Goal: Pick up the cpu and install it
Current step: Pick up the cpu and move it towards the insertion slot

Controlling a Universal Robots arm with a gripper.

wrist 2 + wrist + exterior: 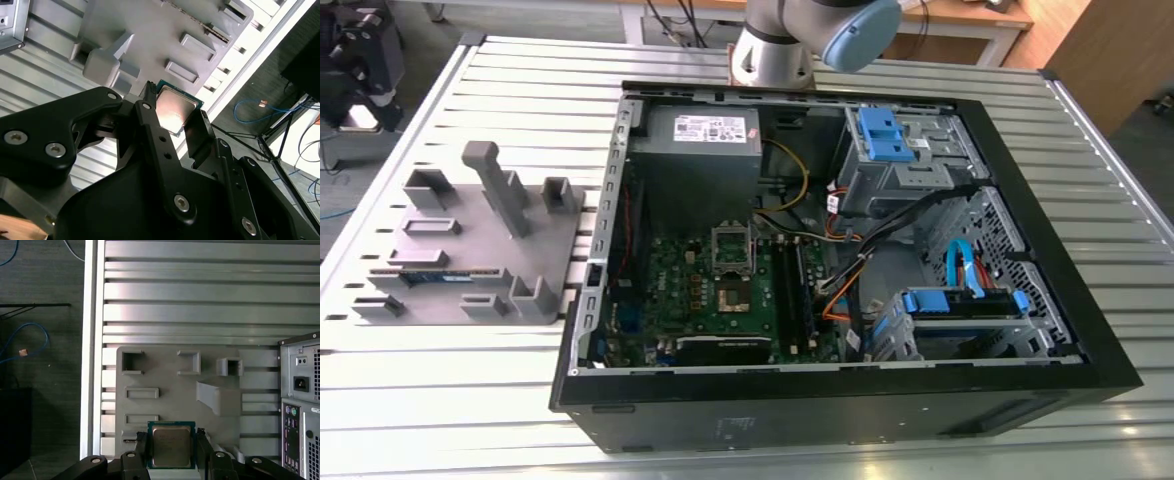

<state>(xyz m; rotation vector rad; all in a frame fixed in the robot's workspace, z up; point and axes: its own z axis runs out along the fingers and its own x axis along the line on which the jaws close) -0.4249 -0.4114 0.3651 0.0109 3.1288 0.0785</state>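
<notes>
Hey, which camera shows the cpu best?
The first wrist view: the cpu lies face-on, nearly its whole top visible, held in the gripper. The second wrist view shows the cpu tilted, partly behind a finger.

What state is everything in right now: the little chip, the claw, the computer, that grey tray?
gripper: shut on the cpu.
cpu: shiny top facing both wrist cameras, held in the air over the grey tray.
computer case: lying on its side, side panel off, insides exposed.
grey tray: flat on the slatted table, with a green memory stick lying in it.
</notes>
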